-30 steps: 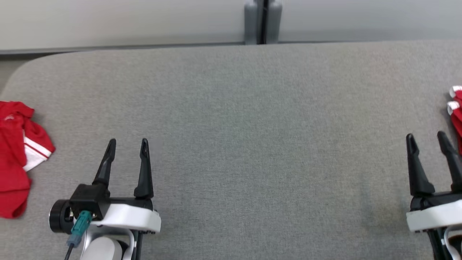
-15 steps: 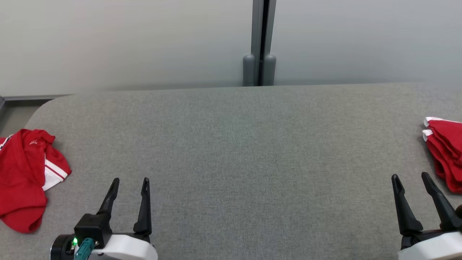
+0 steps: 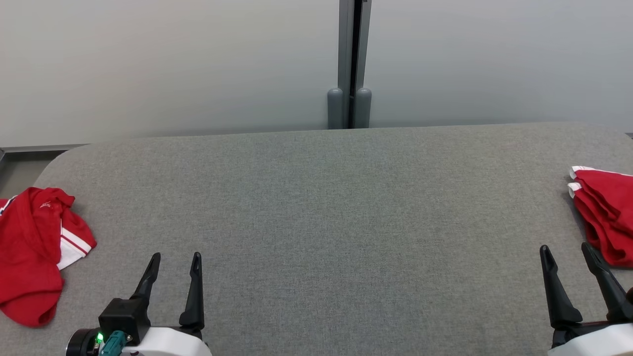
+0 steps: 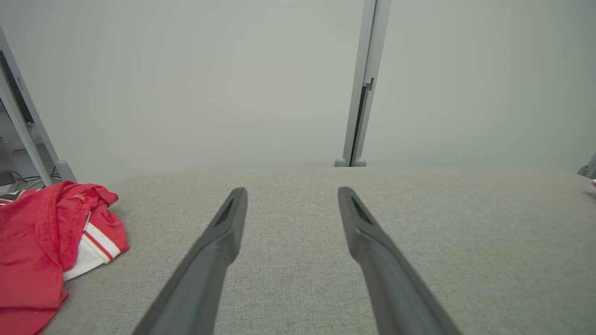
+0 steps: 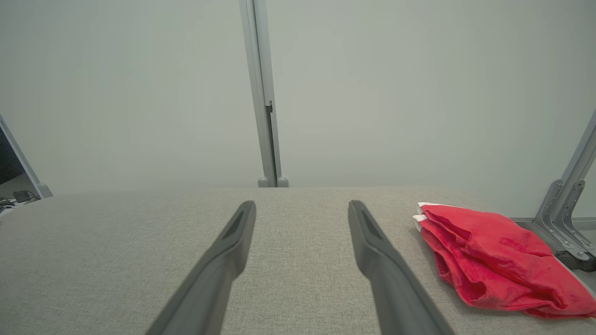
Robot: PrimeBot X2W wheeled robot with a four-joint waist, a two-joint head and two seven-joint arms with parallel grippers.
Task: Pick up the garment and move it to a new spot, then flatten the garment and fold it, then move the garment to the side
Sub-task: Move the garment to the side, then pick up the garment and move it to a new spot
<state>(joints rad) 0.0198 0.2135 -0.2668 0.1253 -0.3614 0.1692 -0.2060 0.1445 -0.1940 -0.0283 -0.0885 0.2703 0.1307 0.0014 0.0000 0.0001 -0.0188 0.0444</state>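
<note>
our left pincer [image 3: 176, 255] hangs released over the near left part of the counter [image 3: 321, 222], its two dark fingers spread and pointing toward the far edge; in the left wrist view there is bare grey cloth in the gap between them. our right pincer [image 3: 565, 246] is the same at the near right: released, fingers apart, holding nothing. we judge both hang high and wide like this so that the middle of the counter is free as the new spot for laying out and flattening

outward from the left pincer, the crumpled red garment [image 3: 29, 247] lies bunched at the left edge of the counter, apart from the fingers, with a white, red-striped hem turned toward the middle. just beside the right pincer, at the right edge, a folded red pile [image 3: 606, 212] shows white trim at its far corner; the right wrist view shows it apart from the fingers

we take the pile for finished work set aside and the crumpled piece for the one to fetch, with no step on it begun. the left pincer is nearer, so the reach looks like its job, and such loose cloth wants a pinch on a thick bunch
</note>
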